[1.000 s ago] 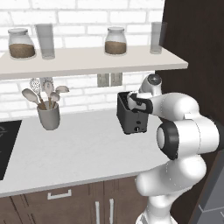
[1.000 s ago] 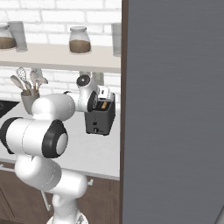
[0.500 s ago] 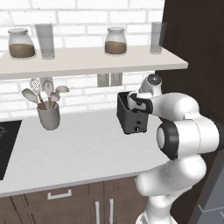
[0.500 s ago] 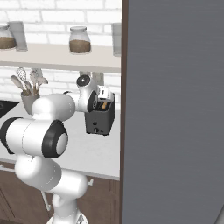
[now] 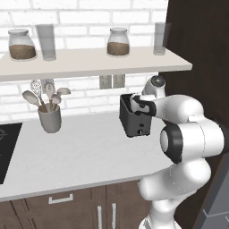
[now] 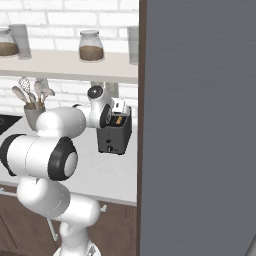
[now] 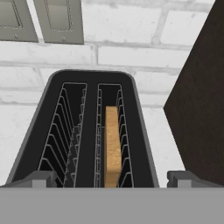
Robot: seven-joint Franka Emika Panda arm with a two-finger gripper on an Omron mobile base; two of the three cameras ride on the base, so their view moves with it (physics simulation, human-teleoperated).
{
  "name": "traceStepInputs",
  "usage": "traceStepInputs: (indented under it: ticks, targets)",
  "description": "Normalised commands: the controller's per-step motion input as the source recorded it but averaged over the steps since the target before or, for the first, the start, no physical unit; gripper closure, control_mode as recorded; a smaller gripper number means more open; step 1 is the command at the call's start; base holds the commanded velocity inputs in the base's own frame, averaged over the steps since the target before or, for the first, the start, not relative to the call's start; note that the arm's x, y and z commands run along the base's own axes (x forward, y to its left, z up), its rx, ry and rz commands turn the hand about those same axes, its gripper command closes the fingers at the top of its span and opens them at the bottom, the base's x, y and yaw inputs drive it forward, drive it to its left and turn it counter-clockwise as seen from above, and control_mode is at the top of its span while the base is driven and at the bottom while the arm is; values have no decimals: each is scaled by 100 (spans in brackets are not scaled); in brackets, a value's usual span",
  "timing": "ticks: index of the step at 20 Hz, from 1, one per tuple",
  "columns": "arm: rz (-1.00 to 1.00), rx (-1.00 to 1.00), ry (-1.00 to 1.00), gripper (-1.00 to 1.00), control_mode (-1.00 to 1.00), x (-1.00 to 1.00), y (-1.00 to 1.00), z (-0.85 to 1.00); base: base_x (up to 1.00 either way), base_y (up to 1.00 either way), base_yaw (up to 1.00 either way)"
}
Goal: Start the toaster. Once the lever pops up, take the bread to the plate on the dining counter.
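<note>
The dark toaster [image 5: 134, 121] stands on the white worktop against the brick wall, next to a tall dark cabinet. In the hand view I look straight down into the toaster [image 7: 52, 105]. The tan bread [image 7: 113, 142] stands on edge in its right-hand slot, and the left slot is empty. My gripper [image 7: 113, 179] hangs just above the toaster's near end, open, its fingertips [image 7: 41, 178] less far apart than the toaster body is wide, holding nothing. From the right base the gripper [image 6: 119, 108] sits right over the toaster [image 6: 115, 140]. The plate and the dining counter are out of view.
A grey utensil cup [image 5: 50, 119] with spoons stands left of the toaster. A shelf [image 5: 89, 62] with jars and glasses hangs low above the worktop. A dark cabinet wall [image 5: 197, 44] closes off the right side. A black cooktop [image 5: 5, 147] lies at the far left.
</note>
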Motion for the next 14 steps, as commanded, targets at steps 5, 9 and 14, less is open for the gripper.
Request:
traceStepInputs:
  ticks: [5,9,14]
  targets:
    - [0,0,0,-100,-100,0,0,0,0,0,0]
    - [0,0,0,-100,-100,0,0,0,0,0,0]
    - [0,0,0,-100,-100,0,0,0,0,0,0]
